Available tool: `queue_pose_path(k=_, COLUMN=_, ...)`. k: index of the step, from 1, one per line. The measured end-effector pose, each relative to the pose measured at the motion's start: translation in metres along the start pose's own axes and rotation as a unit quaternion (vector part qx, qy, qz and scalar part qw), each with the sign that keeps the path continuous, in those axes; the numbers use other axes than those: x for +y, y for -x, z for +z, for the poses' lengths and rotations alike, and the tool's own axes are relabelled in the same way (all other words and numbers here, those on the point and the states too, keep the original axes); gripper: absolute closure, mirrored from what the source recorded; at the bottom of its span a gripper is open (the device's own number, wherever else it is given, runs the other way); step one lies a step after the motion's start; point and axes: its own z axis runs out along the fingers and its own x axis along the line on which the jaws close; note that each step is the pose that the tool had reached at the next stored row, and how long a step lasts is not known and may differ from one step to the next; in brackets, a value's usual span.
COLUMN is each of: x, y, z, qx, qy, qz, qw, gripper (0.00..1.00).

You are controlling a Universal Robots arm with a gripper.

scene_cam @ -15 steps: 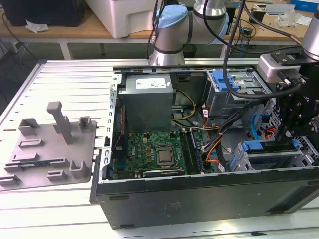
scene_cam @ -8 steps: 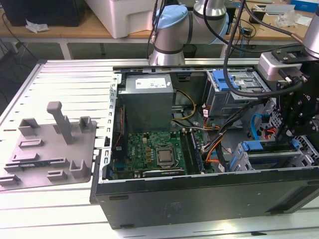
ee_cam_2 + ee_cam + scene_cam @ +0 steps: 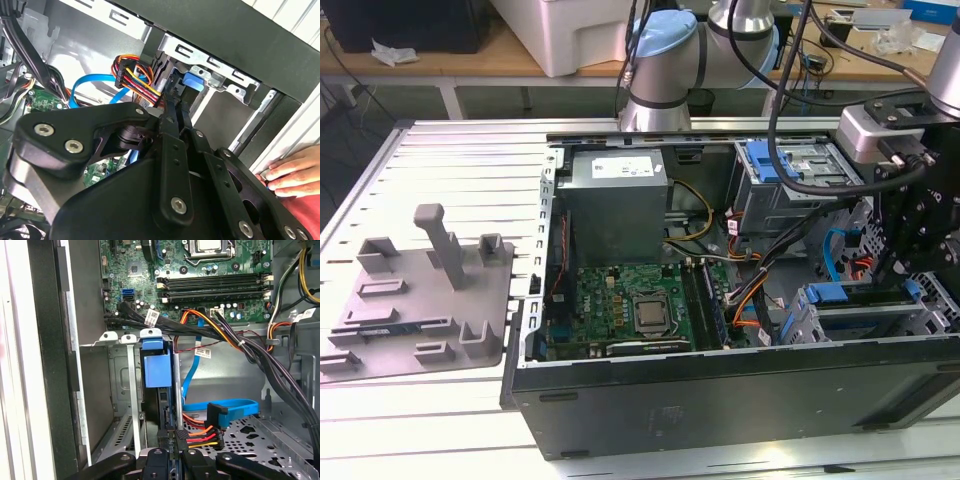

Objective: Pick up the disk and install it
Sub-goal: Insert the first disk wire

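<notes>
We see the gripper (image 3: 170, 440) reaching into the open computer case (image 3: 720, 390), its jaws drawn close together and, as far as we can judge, clenched on the near edge of the disk (image 3: 154, 371). The disk stands on edge straight ahead of the jaws, its long axis running on in line with them and away from them into the drive cage (image 3: 127, 385), with its blue frame at the far end between the cage's metal rails. In the second wrist view we find the same lineup: gripper (image 3: 174, 107), then the blue frame just beyond. A bundle of coloured cables (image 3: 200, 435) lies just beside the jaws on one side. A person's hand (image 3: 290, 172) rests outside the case wall, well apart from the jaws
</notes>
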Motion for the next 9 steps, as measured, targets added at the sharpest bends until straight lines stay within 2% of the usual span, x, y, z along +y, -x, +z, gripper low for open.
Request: queue_pose_path(k=9, x=0.0002, y=0.0003, z=0.0017, qx=0.0000, qy=0.0000, qz=0.000, qw=1.0000, gripper=0.83)
